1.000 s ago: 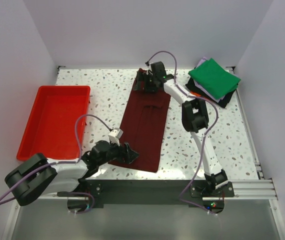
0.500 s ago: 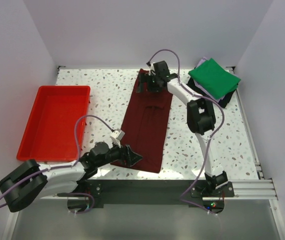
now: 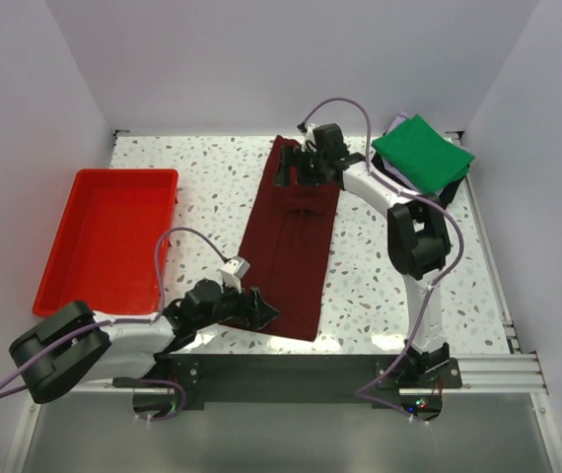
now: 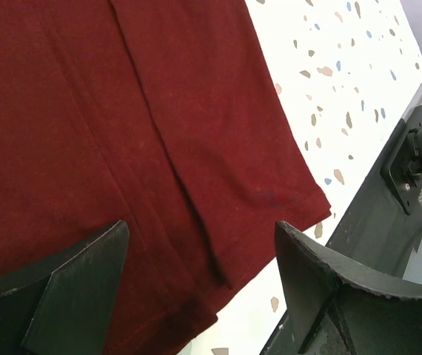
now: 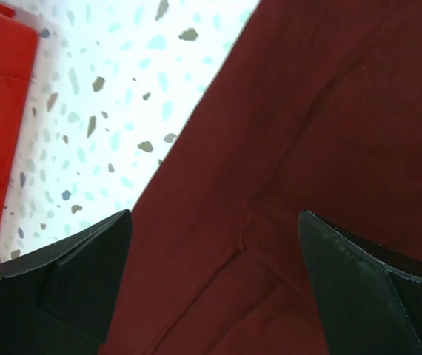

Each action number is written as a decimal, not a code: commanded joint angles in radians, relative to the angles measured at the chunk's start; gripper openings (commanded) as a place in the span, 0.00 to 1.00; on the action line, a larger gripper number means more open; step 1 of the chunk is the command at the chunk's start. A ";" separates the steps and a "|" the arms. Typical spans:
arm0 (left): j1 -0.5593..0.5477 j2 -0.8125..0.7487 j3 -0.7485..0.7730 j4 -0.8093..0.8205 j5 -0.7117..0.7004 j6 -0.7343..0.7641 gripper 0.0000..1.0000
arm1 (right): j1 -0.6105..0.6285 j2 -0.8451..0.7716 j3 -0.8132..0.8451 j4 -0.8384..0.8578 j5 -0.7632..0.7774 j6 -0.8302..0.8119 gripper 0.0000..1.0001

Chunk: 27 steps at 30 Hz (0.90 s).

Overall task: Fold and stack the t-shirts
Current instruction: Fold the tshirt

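Speckled white tabletop [image 3: 212,187] fills the frame, with a red tray [image 3: 113,174] at the left. Lower left of centre, the left gripper [image 3: 261,307] hangs over the near hem of the maroon t-shirt [image 3: 291,246], jaws spread wide and gripping nothing. That shirt lies flat in the centre as a long narrow strip, its sides apparently folded in and creased. Crosswise folds and stacking seem left to do. At its far end sits the right gripper [image 3: 296,169], jaws likewise wide open. At upper right, the folded stack [image 3: 446,197], topped by the green t-shirt [image 3: 421,153], looks finished.
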 commanded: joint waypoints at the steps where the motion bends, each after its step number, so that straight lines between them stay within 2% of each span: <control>1: -0.010 0.038 -0.015 0.092 0.008 -0.010 0.85 | -0.004 0.045 0.015 0.018 -0.021 0.010 0.97; 12: -0.067 0.127 -0.034 0.207 0.008 -0.052 0.84 | -0.045 0.173 0.073 -0.030 0.055 0.021 0.97; 21: -0.119 0.243 -0.024 0.364 0.014 -0.098 0.84 | -0.087 0.259 0.147 -0.042 0.008 0.021 0.97; 27: -0.144 0.317 0.011 0.405 0.020 -0.102 0.84 | -0.096 0.291 0.208 -0.069 -0.003 0.013 0.97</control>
